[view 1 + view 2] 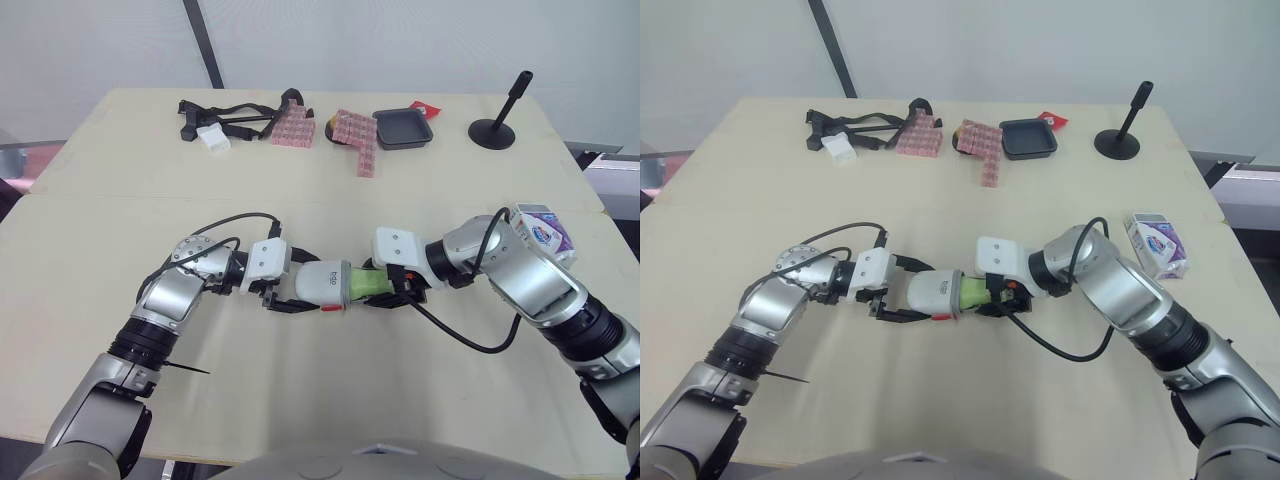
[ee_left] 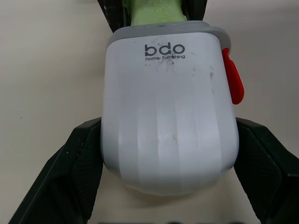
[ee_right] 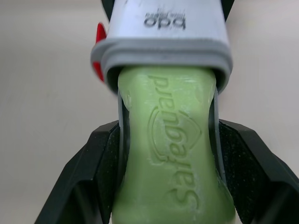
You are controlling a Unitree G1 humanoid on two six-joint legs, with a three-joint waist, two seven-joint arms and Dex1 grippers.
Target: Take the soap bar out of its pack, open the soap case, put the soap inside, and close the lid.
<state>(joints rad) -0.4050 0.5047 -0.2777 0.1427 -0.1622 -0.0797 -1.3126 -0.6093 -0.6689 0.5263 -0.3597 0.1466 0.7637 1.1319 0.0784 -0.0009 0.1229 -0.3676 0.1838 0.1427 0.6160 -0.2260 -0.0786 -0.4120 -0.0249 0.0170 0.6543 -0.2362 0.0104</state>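
Far across the table (image 1: pixel 120 230) from the left claw (image 1: pixel 295 298) lie black straps (image 1: pixel 235 118) and pink blocks (image 1: pixel 294 128), while well beyond the right claw (image 1: pixel 395 290) sit a longer pink strip (image 1: pixel 357 140), a black tray (image 1: pixel 402 128) and a black stand (image 1: pixel 492 133)

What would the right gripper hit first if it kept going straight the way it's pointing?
Most likely the grey rim of the soap case, held by the left gripper; the soap bar it grips is already partly inside.

Green embossed soap bar (image 3: pixel 174 154) juts halfway out of the white, red-tabbed soap case (image 2: pixel 168 121).
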